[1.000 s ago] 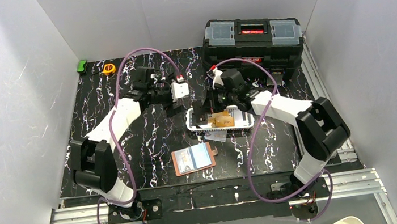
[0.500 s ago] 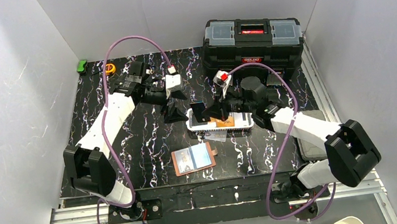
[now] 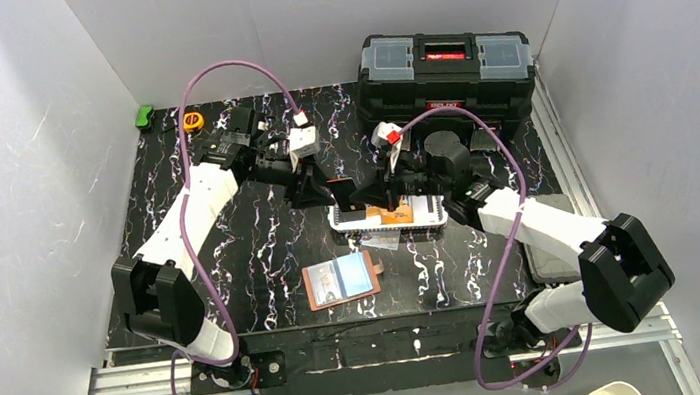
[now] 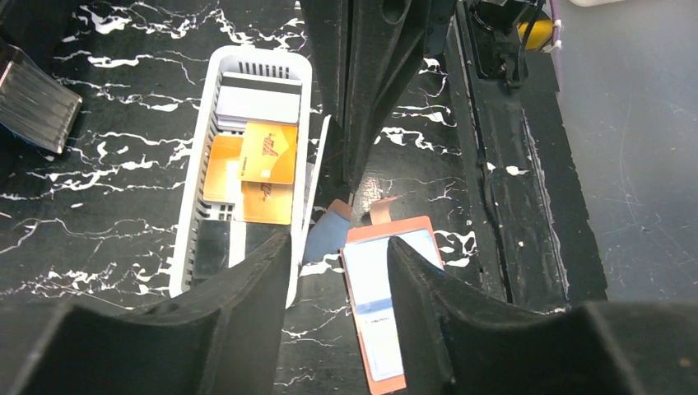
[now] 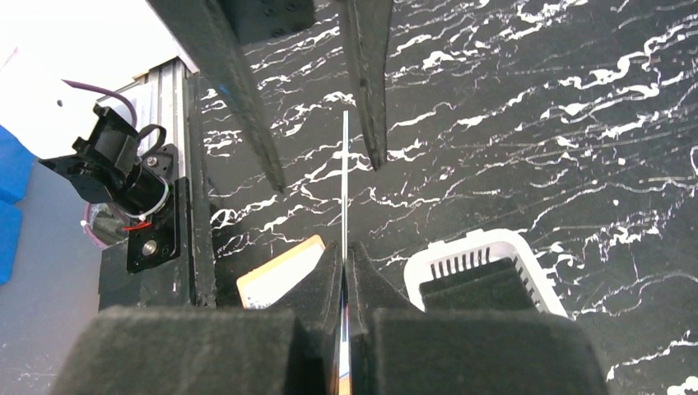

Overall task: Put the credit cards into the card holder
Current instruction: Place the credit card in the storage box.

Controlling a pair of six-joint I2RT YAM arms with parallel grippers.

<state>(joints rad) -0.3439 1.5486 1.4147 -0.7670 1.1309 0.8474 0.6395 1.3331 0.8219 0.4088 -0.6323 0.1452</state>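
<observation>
Beside white plastic basket (image 5: 486, 239), my right pincer (image 5: 344, 255) pinches thin black card (image 5: 345, 164) edge-on; left pincer (image 4: 337, 247) half-open astride it. Likely stiff, slick: clamp flat faces.

1 blk toolbox (image 3: 444, 70) behind 1 wht basket (image 4: 262, 54).

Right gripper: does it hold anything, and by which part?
A card, pinched by one end in the shut right gripper. The left gripper stands open around its free end, not touching.
</observation>
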